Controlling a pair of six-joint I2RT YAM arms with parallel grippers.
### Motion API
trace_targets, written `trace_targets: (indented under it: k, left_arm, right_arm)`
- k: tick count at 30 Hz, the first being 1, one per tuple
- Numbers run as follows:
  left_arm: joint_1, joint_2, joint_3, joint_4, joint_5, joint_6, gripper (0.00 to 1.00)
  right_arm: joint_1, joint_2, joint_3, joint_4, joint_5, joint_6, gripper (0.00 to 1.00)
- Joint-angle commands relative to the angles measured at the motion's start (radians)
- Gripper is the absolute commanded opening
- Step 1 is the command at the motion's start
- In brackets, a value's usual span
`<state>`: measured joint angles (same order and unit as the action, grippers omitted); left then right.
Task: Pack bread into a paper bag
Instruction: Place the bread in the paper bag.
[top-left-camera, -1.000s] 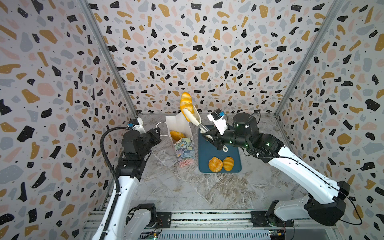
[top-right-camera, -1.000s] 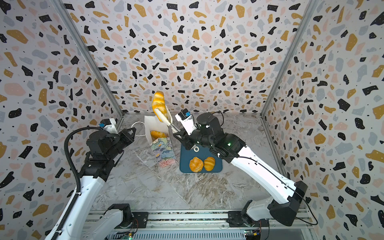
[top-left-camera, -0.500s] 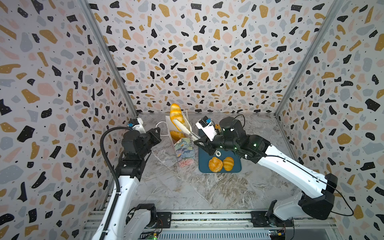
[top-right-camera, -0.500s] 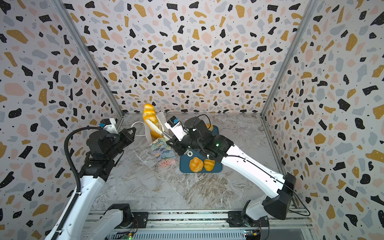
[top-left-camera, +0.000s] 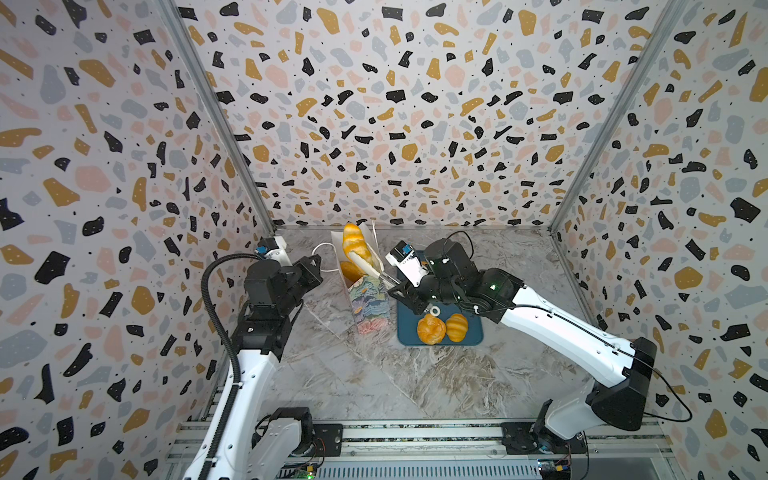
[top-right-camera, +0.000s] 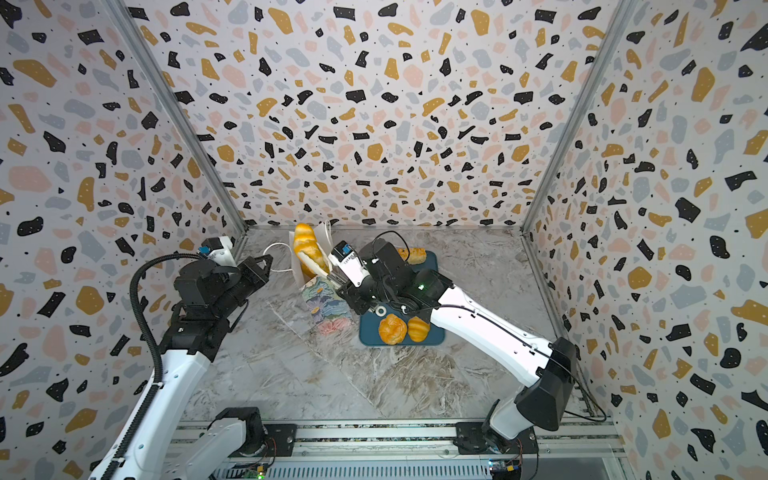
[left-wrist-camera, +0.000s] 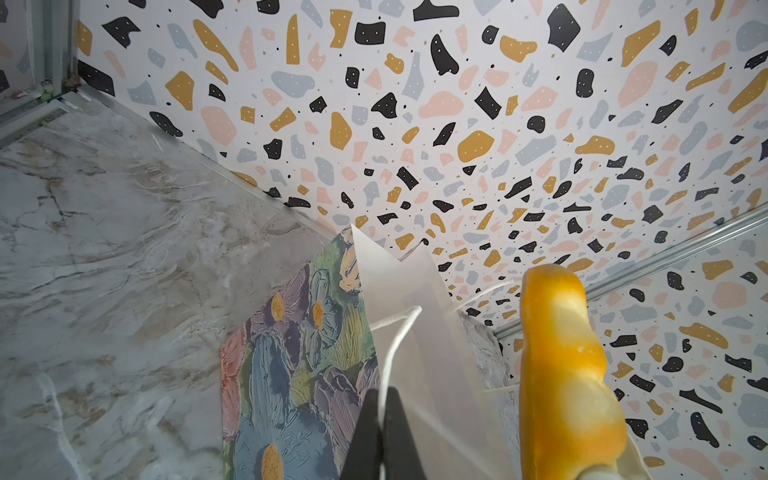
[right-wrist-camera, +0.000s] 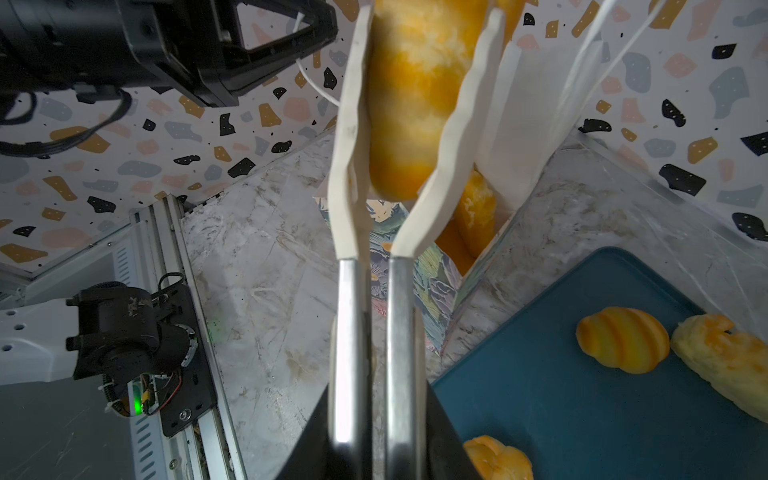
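Working over the marble bench (top-left-camera: 374, 374), lower middle of both top views. Holding the tall paper bag (top-left-camera: 368, 299) upright at frame centre, just left of the dark-teal tray (top-left-camera: 473, 336), with the left claw (left-wrist-camera: 380, 432) pinching fully shut on its white cord handle (left-wrist-camera: 390, 357). Poising a long striped roll (top-left-camera: 355, 247) over the bag's mouth, upper centre, in tongs (right-wrist-camera: 349, 332). Squeezing the tong handles with the right claw (right-wrist-camera: 374, 440), hugging the roll between the white tips. Leaving another roll (top-left-camera: 351, 270) already inside, plus a round bun (top-left-camera: 431, 328) and a striped bun (top-left-camera: 456, 327) on the tray. Risking, probably, catching the roll on the narrow rim and tipping it outward on release. Risking also toppling the bag by tugging the cord sideways.
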<state>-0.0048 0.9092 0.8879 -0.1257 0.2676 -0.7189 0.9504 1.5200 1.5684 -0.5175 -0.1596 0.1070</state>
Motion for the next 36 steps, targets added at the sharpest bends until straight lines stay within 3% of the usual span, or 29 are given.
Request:
trace_targets:
  k: [1,6,10,36]
  left_arm:
    - [0.003,-0.006,0.011,0.045,0.011,0.002,0.00]
    - [0.003,-0.009,0.014,0.040,0.007,0.002,0.00]
    - [0.003,-0.008,0.016,0.044,0.013,-0.001,0.00]
    - [0.003,-0.016,0.017,0.043,0.005,0.002,0.00]
  right_arm:
    - [0.004,-0.010,0.049,0.010,0.040,0.002,0.35]
    - [0.004,-0.006,0.047,0.011,0.048,0.009,0.46]
    - [0.003,-0.007,0.047,0.009,0.074,0.018,0.48]
    - [-0.004,-0.197,-0.070,0.085,0.127,0.035,0.49]
